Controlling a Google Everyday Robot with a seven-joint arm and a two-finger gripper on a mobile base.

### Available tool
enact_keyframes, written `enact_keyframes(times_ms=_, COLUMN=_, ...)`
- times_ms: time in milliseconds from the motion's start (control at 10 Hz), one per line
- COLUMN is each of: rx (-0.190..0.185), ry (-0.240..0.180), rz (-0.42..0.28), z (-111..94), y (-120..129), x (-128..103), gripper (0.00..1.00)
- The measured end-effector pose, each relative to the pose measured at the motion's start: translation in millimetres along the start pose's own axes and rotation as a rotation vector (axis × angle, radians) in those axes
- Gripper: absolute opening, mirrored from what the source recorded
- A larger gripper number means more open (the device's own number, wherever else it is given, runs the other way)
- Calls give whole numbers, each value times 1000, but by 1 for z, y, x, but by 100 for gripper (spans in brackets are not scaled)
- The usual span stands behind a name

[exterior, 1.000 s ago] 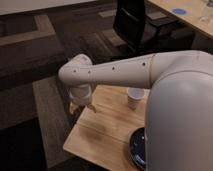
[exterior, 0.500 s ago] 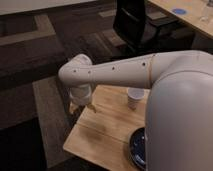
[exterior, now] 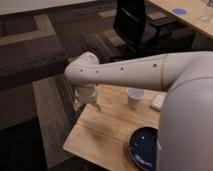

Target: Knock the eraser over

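The eraser (exterior: 157, 101), a pale block, sits at the table's (exterior: 105, 132) 2 o'clock edge, partly behind the arm (exterior: 130, 72). A cup (exterior: 134, 98) stands at its 9 o'clock. The gripper (exterior: 86, 105) hangs over the table's 10 o'clock corner; whether it is open cannot be told.

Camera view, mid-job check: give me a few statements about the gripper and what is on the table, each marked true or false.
1. The gripper hangs over the table near its edge on the picture's left. True.
2. The cup lies on its side. False: it stands upright.
3. The blue plate sits on the near part of the table. True.
4. The chair behind the table is white. False: it is black.
5. The gripper touches the cup. False: they are apart, with bare table between them.
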Motion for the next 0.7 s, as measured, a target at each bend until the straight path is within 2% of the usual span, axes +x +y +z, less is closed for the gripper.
enact_keyframes(times_ms=100, rx=3, ry=-6, rz=11, z=-7, y=-17, x=1, gripper=65)
enact_keyframes(times_ms=200, rx=4, ry=-23, rz=51, z=-24, y=-67, x=5, gripper=65)
enact_keyframes(times_ms=400, rx=2, ry=-41, rz=108, z=-35, y=-103, x=7, gripper=65)
enact_keyframes(times_ms=700, rx=1, ry=-41, rz=104, z=-35, y=-101, x=7, gripper=65)
